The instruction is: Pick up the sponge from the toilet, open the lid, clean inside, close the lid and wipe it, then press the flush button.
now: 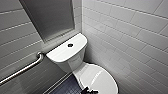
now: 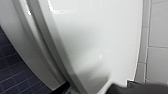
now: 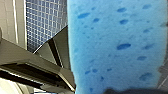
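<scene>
Right wrist view: right gripper [image 3: 122, 91] clenched on the sponge [image 3: 117, 42]; left gripper [image 2: 140, 88], jaws' state cannot tell, close over the toilet's [image 1: 67, 53] closed lid [image 1: 100, 77].

The right hand [image 3: 125, 91] holds the sponge [image 3: 117, 45] tight, up in the air. A small dark bit of this hand peeks in at the edge of the sponge. The left hand [image 2: 136, 88] is down low, very close to the lid [image 2: 100, 37]. A dark grey bit of it shows, too little to tell if it is open. A small black robot part [image 1: 89, 91] pokes in over the near left rim of the lid.
</scene>
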Motion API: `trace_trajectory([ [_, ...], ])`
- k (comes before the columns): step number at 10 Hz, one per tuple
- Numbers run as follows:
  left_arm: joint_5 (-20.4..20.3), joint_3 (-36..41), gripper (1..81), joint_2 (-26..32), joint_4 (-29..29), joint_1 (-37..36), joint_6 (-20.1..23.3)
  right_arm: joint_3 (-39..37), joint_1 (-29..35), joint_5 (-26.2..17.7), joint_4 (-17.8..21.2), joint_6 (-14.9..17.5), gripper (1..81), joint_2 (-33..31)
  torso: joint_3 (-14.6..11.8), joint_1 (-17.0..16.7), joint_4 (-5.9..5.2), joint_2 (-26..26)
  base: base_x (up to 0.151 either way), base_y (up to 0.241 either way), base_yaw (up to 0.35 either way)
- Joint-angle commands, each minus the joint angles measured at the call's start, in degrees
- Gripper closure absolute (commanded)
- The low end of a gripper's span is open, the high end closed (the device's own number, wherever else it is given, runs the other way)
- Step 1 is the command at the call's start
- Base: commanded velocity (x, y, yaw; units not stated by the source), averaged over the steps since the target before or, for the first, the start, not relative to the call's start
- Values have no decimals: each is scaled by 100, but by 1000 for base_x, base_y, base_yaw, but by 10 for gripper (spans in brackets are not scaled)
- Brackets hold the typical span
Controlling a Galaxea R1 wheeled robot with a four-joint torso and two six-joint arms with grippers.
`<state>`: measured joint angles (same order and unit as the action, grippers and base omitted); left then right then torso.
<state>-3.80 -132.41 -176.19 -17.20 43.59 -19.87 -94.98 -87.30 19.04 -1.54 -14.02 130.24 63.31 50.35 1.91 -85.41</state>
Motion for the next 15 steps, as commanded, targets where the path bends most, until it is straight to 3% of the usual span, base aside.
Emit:
trace_trajectory([
  [1,72,-189,10,-224,6,-470,-34,121,-30,-331,-128,-13,811,-224,0,0,0,0,0,0,0],
  [5,-42,708,10,163,15,-654,-219,191,-21,-322,-136,-13,811,-216,0,-5,0,0,0,0,0],
  [10,-42,664,10,119,15,-698,-228,200,-20,-322,-136,-13,811,-163,2,0,0,2,0,0,0],
  [13,-15,-3,10,-214,50,-672,-228,209,-21,-322,-136,-13,811,-145,2,0,0,2,0,0,0],
  [15,-33,451,10,-84,15,-786,-333,226,-30,-322,-136,-13,811,-163,2,0,0,2,0,0,0],
])
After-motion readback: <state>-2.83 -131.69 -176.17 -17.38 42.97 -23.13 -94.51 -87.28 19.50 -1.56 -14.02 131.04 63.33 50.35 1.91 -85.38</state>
